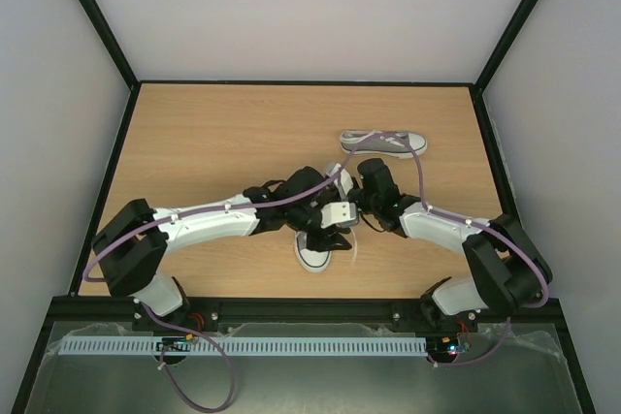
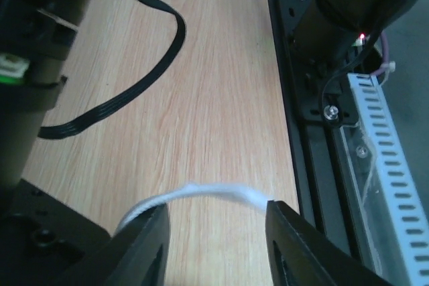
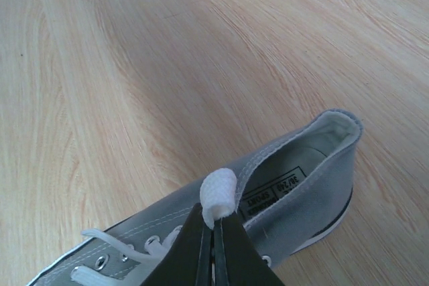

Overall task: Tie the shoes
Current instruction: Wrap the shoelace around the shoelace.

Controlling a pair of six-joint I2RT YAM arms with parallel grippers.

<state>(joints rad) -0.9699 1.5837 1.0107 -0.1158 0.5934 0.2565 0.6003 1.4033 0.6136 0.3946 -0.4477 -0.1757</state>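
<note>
Laces soft, limp, light; slide easily out of smooth pads, so better take hold at fold or close to eyelets, not at free end. Canvas shoe also light (can drag if lace pulled hard).

Right claw [image 3: 214, 227] pinched fully together on folded lace loop [image 3: 219, 195], just above near shoe [image 3: 295, 185], beside its opening.

Left claw [image 2: 216, 213] fingers apart, lace strand [image 2: 208, 191] draped across gap, not clamped.

Near shoe at centre of table [image 1: 213, 133], toe toward arm bases. Far shoe [image 1: 383, 143] well apart behind.

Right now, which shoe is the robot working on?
The near shoe, under the left gripper, its lace pinched by the right gripper; the far shoe lies alone.
</note>
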